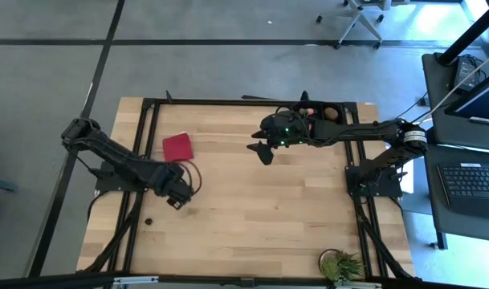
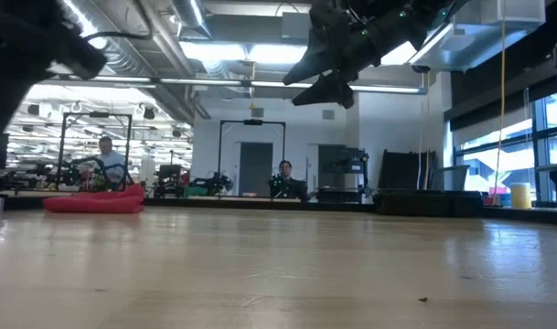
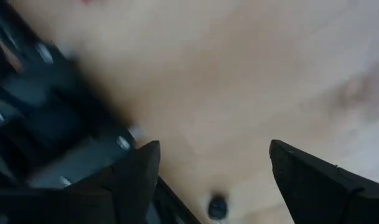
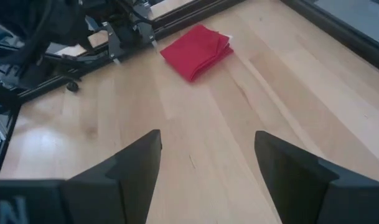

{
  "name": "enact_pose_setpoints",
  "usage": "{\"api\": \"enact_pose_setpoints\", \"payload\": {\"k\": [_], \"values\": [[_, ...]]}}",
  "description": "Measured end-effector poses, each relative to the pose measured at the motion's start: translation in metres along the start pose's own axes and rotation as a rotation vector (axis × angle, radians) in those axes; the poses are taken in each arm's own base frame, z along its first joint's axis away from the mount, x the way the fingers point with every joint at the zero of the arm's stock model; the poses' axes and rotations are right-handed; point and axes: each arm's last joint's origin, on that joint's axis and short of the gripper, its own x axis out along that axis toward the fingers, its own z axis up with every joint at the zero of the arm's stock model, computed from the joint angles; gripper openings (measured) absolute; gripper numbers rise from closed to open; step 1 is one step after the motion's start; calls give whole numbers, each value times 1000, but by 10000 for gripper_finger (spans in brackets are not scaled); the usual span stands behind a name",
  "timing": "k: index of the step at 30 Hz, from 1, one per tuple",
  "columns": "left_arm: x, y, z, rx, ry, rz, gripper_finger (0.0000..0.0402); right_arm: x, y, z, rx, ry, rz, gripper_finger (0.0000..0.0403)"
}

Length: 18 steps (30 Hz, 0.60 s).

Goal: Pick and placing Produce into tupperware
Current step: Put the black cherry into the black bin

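While the tray point(image 1: 328, 113) at the far edge already holds a few pieces, a small dark piece point(image 1: 148, 221) lies loose near the left gripper point(image 1: 177, 200), jaws apart and empty; right gripper point(image 1: 262, 150) open, empty, beside the tray.

You find almost nothing to read here. On the right gripper's point(image 4: 205, 180) own body, at the edge of the right wrist view, one pale letter shows that looks like an "N", cut off by the picture's border. No other label, brand, number or sign is legible.
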Motion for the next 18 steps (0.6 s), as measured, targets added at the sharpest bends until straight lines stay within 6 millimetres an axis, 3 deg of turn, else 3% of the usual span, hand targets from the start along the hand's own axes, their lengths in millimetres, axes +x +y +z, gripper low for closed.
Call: {"api": "enact_pose_setpoints", "payload": {"k": [11,18], "values": [[26,-5,-46,-222,211,-4,290,0,0,0,-28,1,0,259],[42,-12,-63,-282,245,-82,290,0,0,0,-50,2,0,259]]}}
